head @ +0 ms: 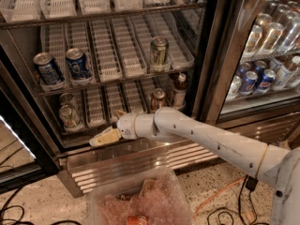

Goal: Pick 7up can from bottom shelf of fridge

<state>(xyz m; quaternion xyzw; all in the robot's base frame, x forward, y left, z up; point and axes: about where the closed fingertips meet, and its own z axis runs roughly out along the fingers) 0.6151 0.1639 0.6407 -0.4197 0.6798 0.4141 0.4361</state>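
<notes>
The fridge (213, 55) stands with its left door open. The 7up can (70, 116), pale green and silver, stands at the left of the bottom shelf (96, 108), with another silvery can (67, 99) right behind it. My gripper (104, 129) is low in front of the bottom shelf, just right of and slightly below the 7up can, not touching it. It is open and empty, one cream finger (104, 137) pointing down-left.
A brownish-red can (158, 99) and a dark bottle (179, 90) stand at the right of the bottom shelf. Two blue Pepsi cans (78, 63) and a gold-green can (159, 53) are on the shelf above. A clear plastic bin (140, 200) sits on the floor below; cables lie around.
</notes>
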